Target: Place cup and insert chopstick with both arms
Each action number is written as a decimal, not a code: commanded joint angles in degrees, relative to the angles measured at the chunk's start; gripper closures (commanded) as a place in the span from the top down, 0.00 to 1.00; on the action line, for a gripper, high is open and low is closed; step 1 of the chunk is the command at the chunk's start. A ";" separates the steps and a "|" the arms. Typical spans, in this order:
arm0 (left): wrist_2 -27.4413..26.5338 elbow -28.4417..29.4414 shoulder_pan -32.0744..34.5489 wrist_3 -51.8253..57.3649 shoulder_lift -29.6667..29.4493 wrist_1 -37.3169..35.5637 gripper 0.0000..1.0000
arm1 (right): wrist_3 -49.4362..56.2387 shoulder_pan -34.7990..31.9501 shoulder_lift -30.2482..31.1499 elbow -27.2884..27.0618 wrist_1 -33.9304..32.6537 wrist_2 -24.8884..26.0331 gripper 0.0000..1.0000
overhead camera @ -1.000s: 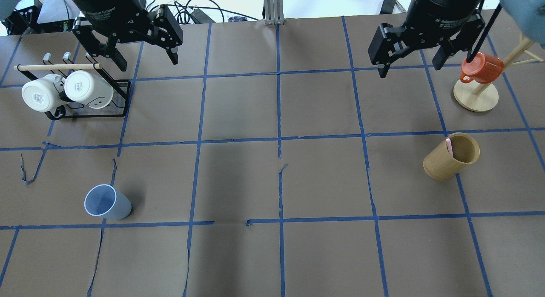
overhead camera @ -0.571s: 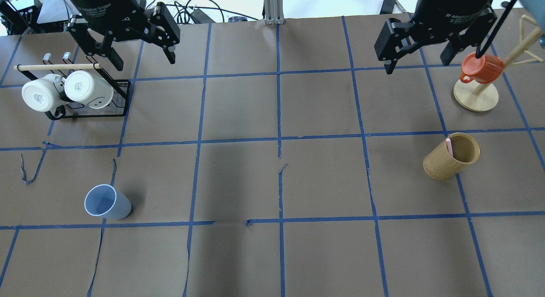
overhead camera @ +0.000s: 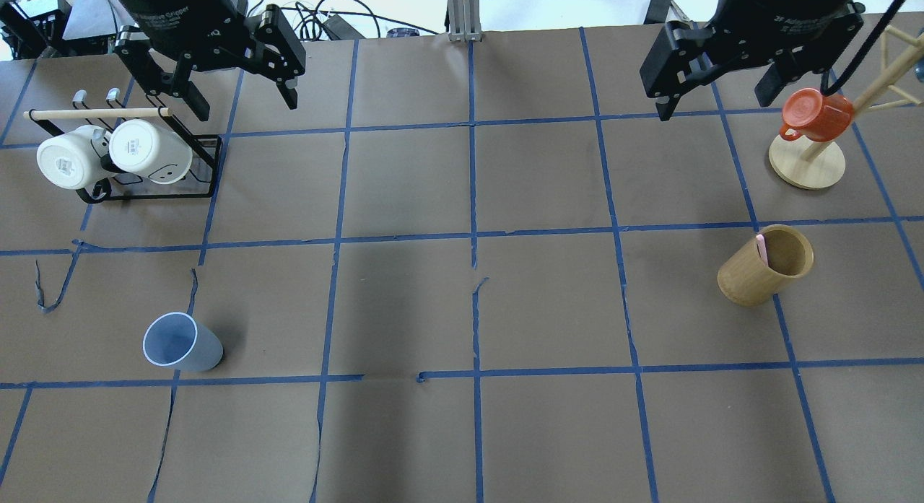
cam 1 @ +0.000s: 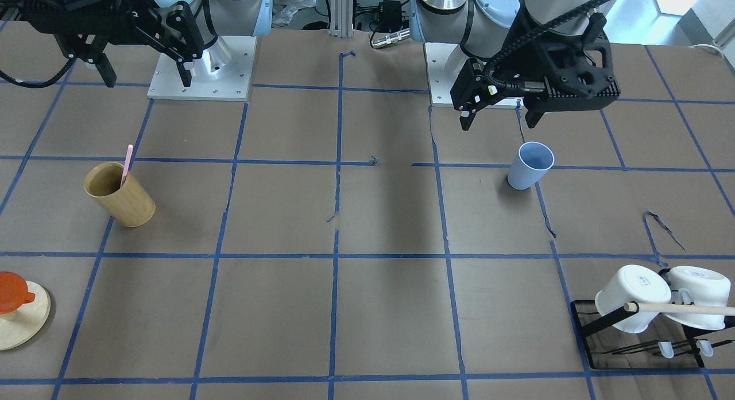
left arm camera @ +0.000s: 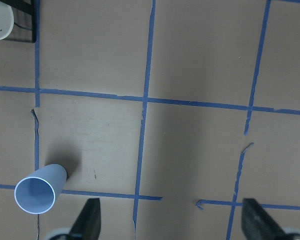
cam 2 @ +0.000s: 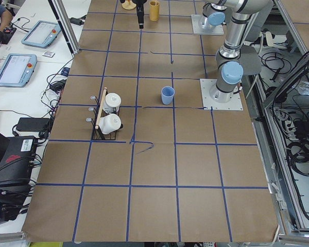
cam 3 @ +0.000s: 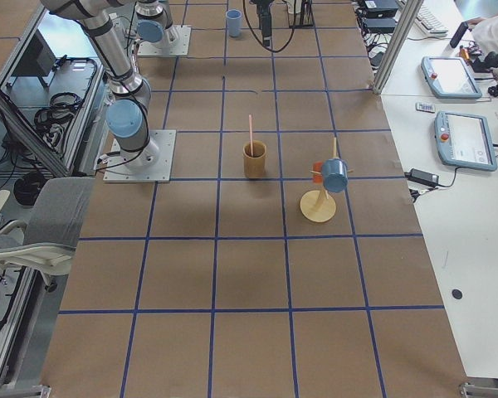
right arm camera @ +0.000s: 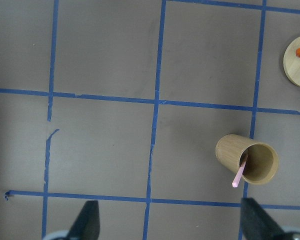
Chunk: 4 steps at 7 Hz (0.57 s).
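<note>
The pale blue cup [overhead camera: 180, 342] stands upright on the table's left side; it also shows in the front-facing view [cam 1: 529, 166] and the left wrist view [left arm camera: 37, 190]. One pink chopstick [overhead camera: 761, 247] leans inside a tan wooden cylinder [overhead camera: 765, 265] on the right side; it also shows in the front-facing view [cam 1: 127, 163] and the right wrist view [right arm camera: 238, 175]. My left gripper [overhead camera: 247, 106] is open and empty, held high, far from the cup. My right gripper [overhead camera: 715, 105] is open and empty, held high, far from the cylinder.
A black rack [overhead camera: 206, 167] with two white mugs [overhead camera: 144, 153] and a wooden rod stands at the far left. A wooden mug tree [overhead camera: 805, 164] with an orange mug [overhead camera: 816, 117] stands at the far right. Blue tape lines grid the brown table.
My right gripper has shifted a little to the right and away in the overhead view. My left gripper has shifted slightly. The cup and the chopstick have not moved.
</note>
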State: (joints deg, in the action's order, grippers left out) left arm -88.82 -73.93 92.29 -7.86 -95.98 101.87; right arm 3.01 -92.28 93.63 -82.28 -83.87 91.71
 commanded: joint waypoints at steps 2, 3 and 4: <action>-0.04 -0.68 0.00 0.56 0.26 -0.17 1.00 | 0.25 -1.76 0.93 0.36 2.63 -0.57 1.00; -0.12 -1.29 0.00 0.74 0.44 -1.22 1.00 | -0.37 -1.76 -0.02 -0.41 2.39 -0.31 1.00; -0.04 -1.56 0.00 0.74 0.44 -1.32 1.00 | -0.37 -1.41 -0.55 0.71 2.22 -0.56 1.00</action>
State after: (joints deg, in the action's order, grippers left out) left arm -88.91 -75.04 92.28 -7.22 -95.61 100.96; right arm 2.84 -93.89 93.67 -82.24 -81.74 91.26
